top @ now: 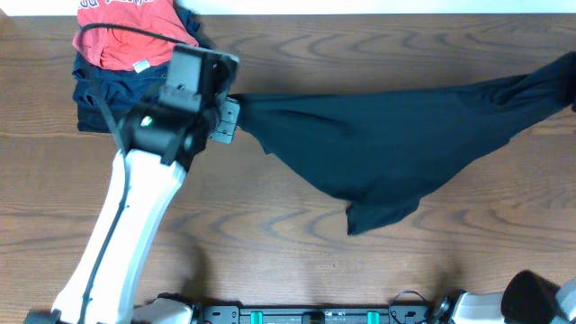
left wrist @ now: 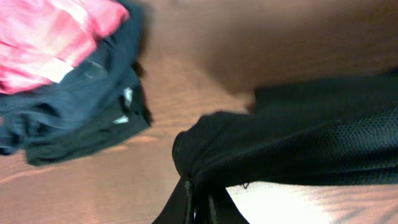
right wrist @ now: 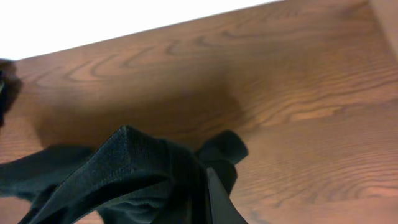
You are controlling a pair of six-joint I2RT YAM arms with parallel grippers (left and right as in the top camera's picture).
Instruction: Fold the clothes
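Black fabric is stretched across the middle of the table (top: 297, 270): the shirt (top: 378, 144) is pulled taut from the far-left part of the tabletop to the right edge, and its loose lower part sags toward the near edge in a rough triangle. The shirt's left end is pinched in the left gripper (top: 229, 115), whose jaws are pressed together on bunched cloth, as is seen close up in the left wrist view (left wrist: 198, 208). The right end is gathered and raised at the right edge, where it runs out of the overhead view. In the right wrist view, the right gripper (right wrist: 210, 200) is seen closed on the same cloth, held above the wood.

At the far-left corner a red shirt (top: 126, 31) is laid on top of folded navy garments (top: 90, 94), just beside the left gripper and apart from the shirt.
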